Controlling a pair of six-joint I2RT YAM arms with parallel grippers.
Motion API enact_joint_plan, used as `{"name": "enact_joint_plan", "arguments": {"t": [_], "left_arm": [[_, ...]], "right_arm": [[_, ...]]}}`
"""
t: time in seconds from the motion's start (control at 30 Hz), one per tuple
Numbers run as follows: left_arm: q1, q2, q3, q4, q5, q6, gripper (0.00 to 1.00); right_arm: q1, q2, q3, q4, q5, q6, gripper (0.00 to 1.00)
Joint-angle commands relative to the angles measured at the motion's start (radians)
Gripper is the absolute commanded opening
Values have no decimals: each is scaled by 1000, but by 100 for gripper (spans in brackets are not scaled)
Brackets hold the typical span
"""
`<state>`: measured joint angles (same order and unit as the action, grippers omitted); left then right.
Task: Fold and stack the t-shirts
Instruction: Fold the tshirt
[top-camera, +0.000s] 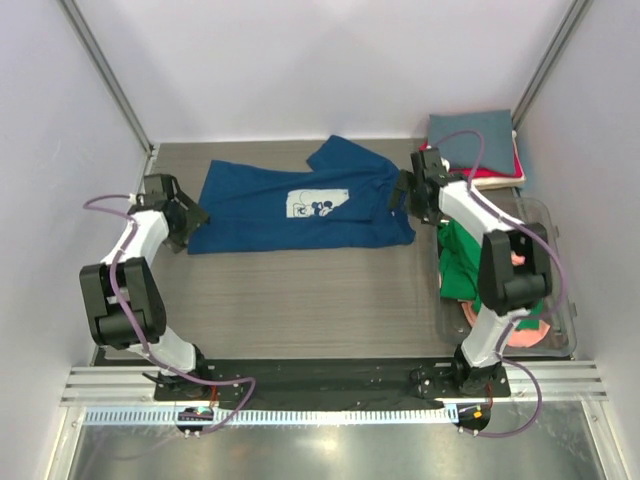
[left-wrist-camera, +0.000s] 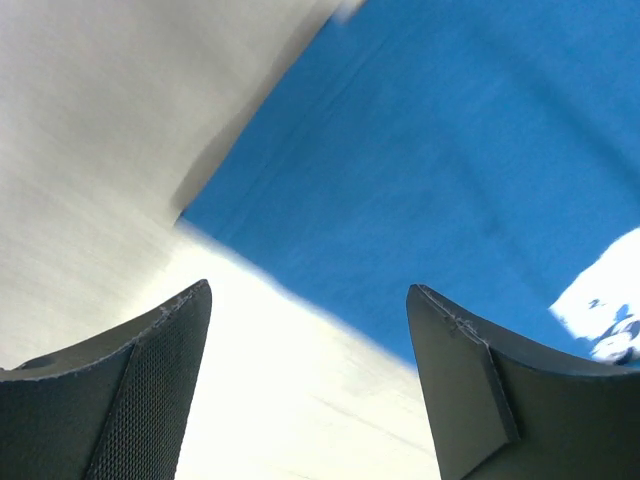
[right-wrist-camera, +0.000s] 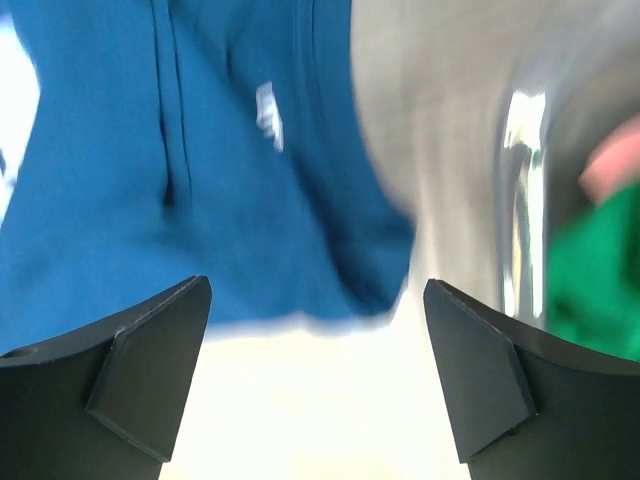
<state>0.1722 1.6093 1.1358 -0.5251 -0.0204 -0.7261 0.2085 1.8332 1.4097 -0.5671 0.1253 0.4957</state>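
Right now the blue shirt (top-camera: 300, 205) lies flat across the far half of the table (top-camera: 300, 300). Its length runs left to right, the pale print (top-camera: 318, 205) faces up, and one flap of cloth angles off toward the back edge. The left pincer (top-camera: 188, 215) sits at the shirt's left end and the right pincer (top-camera: 402, 192) at its right end. In both wrist views the jaws stand wide apart with nothing between them, only cloth and bare table beyond the tips. The step in hand looks like taking hold of the two ends for the next fold, so the grips matter most. The left wrist view shows a near corner of the shirt just ahead of the fingers; one finger should slide under that corner so the pinch catches every layer, not just the top one. On the right the near edge looks rumpled and doubled, so a bite set a little inside the edge would likely hold better. Both ends should lift together and travel evenly, or the thin cloth will probably twist and crease. The right arm has a clear bin (top-camera: 560, 335) holding a green shirt (top-camera: 458, 268) and a pink shirt (top-camera: 525, 335) close beside it. With the folded pile (top-camera: 472, 135) also just behind it, its path is best kept inward.
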Motion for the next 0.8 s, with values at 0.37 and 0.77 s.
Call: {"name": "enact_joint_plan", "arguments": {"t": [0.37, 0.77], "left_arm": [[4, 3, -261, 278, -10, -153, 79], [4, 124, -246, 375, -24, -185, 49]], "right_arm": [[19, -166, -384, 213, -174, 106, 89], [20, -31, -350, 230, -96, 84, 57]]}}
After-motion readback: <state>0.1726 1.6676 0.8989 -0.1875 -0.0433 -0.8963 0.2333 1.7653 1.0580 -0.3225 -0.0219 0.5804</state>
